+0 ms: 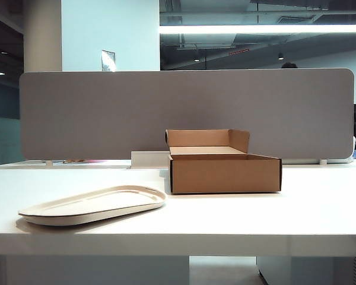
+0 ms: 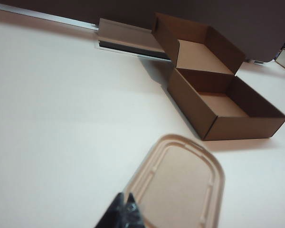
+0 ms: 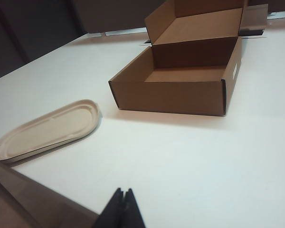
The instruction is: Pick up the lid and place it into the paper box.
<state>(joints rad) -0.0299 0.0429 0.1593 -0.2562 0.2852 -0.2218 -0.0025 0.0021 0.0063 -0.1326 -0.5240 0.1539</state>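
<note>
Presently the flat, cream-beige, oval molded-pulp lid point(image 1: 94, 204) lies on the white surface point(image 1: 296, 214), well apart from the shallow brown corrugated cardboard box point(image 1: 224, 172), which stands open with its rear flap upright.

From my left wrist camera, the left claw point(image 2: 127, 209) sits short of the lid's near end with its tips pressed together, holding nothing. The right claw point(image 3: 123, 204) is likewise closed and empty, over bare surface, with lid and box both ahead of it.

Risks, in my judgement:
- The lid is thin and low; closed tips coming down would push or skate it rather than take it.
- A grip on one end of so long a piece may let it droop and catch the box wall.
- The lid looks about as long as the box, so a skewed placement may leave it perched on the rim.

Not verifiable: neither arm appears in the exterior view; each claw is cut off at the frame edge; the lid's near end is cropped in the left wrist view.
</note>
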